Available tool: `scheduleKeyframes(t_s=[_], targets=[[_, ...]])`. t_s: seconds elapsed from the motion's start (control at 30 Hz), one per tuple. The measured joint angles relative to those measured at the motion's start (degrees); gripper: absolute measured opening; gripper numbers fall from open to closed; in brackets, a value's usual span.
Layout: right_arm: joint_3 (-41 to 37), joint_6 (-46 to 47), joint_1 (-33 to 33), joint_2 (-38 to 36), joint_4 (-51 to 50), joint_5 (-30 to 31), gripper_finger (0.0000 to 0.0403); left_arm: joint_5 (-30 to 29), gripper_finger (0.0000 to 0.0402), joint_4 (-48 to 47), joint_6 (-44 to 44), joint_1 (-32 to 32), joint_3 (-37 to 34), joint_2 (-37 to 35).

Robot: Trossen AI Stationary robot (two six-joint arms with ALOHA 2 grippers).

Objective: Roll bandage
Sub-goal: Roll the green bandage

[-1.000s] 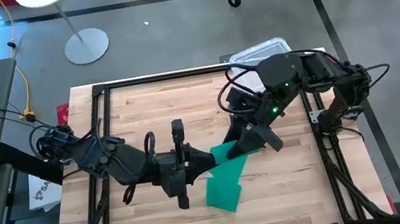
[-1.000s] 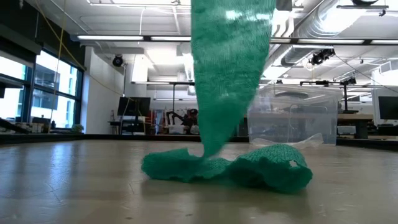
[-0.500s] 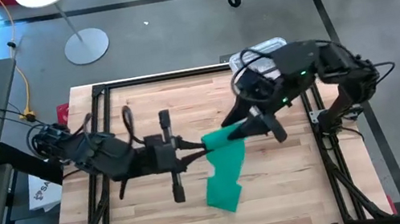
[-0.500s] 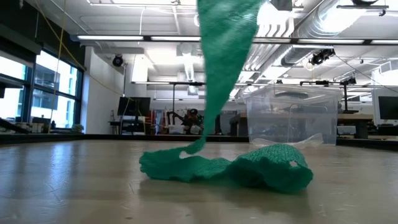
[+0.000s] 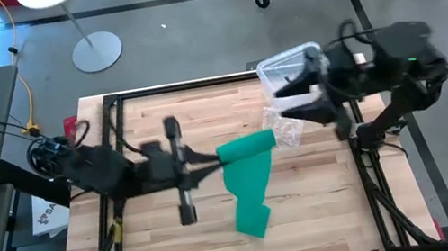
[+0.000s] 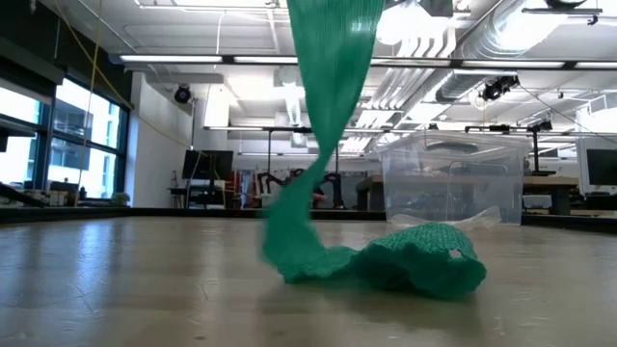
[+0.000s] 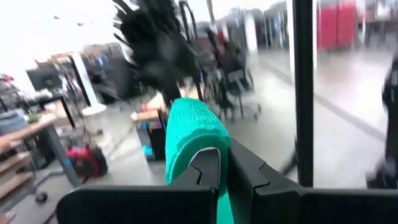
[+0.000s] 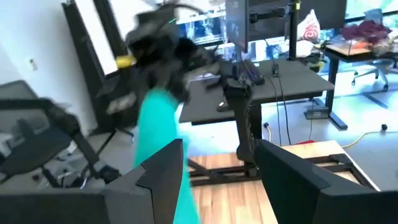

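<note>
A long green strip of knitted stretchy fabric (image 6: pixel 323 125) hangs down from above and twists once. Its lower end lies crumpled on the wooden table top (image 6: pixel 145 289). Behind it, to the right, stands a clear plastic box (image 6: pixel 453 183).

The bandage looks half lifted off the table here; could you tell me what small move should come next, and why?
Probably bring the open right gripper back to the hanging strip: only the left gripper pinches the bandage, whose tail lies crumpled on the table, unrolled.

green bandage (image 5: pixel 249 181), clear plastic box (image 6: pixel 453 183)
</note>
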Motion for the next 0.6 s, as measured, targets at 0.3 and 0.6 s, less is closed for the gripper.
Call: scheduleKeyframes(t_s=[0.3,0.6], targets=[[-0.1,-1.4,6.6,5.1,3.8,5.9,0.0195,-0.3,0.0005,7.9,3.9,1.0,0.1,-2.7],[-0.1,-1.9,4.5,10.6,11.3,11.7,0.0194,1.4,0.0006,7.9,3.4,1.6,0.1,-2.7]])
